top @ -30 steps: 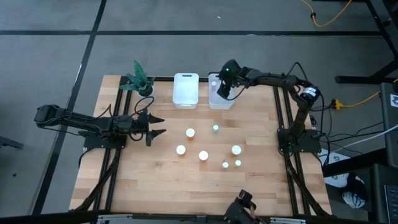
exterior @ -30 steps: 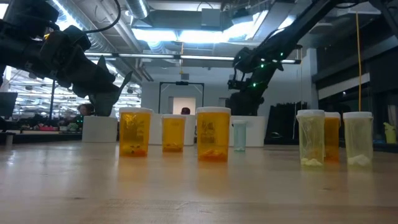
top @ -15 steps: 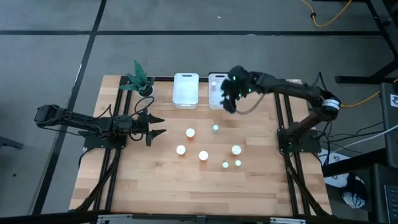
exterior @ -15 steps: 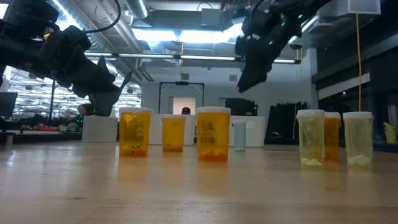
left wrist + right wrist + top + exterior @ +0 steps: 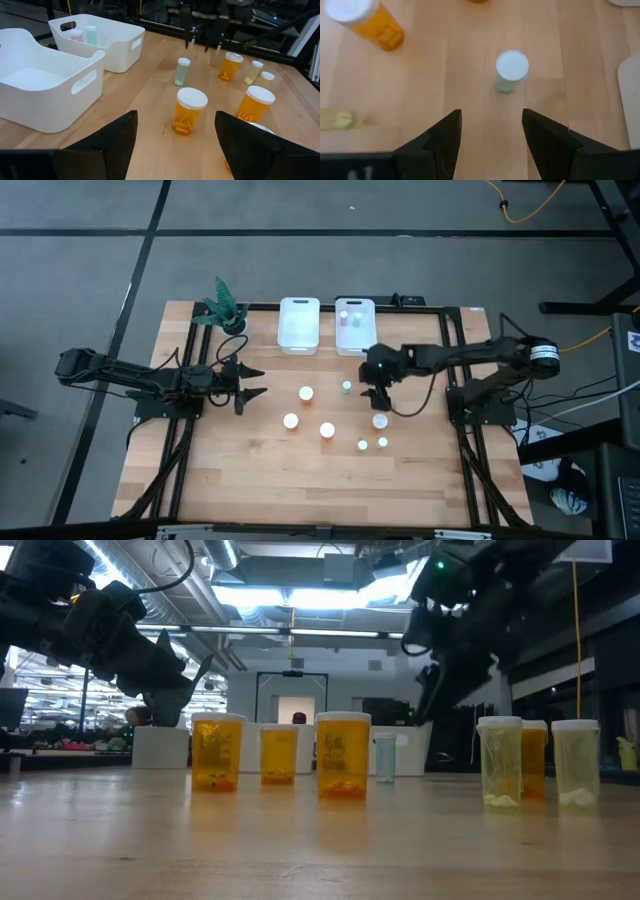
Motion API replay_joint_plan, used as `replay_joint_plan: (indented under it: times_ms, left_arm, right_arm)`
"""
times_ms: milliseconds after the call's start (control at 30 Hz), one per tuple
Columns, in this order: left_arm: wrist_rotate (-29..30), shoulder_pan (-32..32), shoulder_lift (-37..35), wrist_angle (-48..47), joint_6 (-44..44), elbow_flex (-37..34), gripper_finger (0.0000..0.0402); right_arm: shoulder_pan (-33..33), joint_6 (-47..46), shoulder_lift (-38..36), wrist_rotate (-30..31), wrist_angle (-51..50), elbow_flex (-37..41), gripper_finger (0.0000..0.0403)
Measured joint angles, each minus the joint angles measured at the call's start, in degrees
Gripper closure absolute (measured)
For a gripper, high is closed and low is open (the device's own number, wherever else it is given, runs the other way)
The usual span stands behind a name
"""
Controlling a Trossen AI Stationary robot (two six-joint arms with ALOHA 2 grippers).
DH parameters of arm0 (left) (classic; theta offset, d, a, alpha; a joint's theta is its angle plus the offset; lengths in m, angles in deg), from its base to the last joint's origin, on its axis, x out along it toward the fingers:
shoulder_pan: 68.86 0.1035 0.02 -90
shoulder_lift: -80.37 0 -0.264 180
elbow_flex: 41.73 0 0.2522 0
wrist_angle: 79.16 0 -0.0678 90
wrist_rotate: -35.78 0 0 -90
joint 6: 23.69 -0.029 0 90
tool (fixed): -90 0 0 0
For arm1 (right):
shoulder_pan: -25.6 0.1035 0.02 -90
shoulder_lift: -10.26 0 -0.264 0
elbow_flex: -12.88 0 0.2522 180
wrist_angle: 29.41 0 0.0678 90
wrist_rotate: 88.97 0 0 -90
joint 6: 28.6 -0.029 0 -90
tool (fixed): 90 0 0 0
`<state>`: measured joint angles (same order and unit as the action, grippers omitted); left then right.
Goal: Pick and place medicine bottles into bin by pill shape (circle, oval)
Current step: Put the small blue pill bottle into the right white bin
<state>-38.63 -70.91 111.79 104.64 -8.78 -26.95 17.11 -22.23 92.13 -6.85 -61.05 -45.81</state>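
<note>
Pale wooden tabletop (image 5: 260, 470) on grey floor; both the right gripper (image 5: 372, 392) and left gripper (image 5: 252, 380) gape empty.

Light is even and bright from overhead; in the low view, ceiling strip lights (image 5: 300, 595) glare white while the arms show as dark silhouettes. The worktop (image 5: 300, 470) is evenly lit, shadows soft and short. The right wrist view is slightly blurred; an orange bottle (image 5: 367, 22) there looks soft-edged. The room behind is out of focus.
</note>
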Motion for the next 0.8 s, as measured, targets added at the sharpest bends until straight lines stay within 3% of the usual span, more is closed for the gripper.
replay_joint_plan:
  times_ms: [167,800]
  left_arm:
    - [0.0,0.0,0.0,0.0,0.0,0.0,0.0143]
    - [0.0,0.0,0.0,0.0,0.0,0.0,0.0143]
  right_arm:
    - [0.1,-0.2,0.1,0.7,11.0,4.9,0.0192]
    - [-0.4,-0.1,4.8,0.8,14.3,4.4,0.0191]
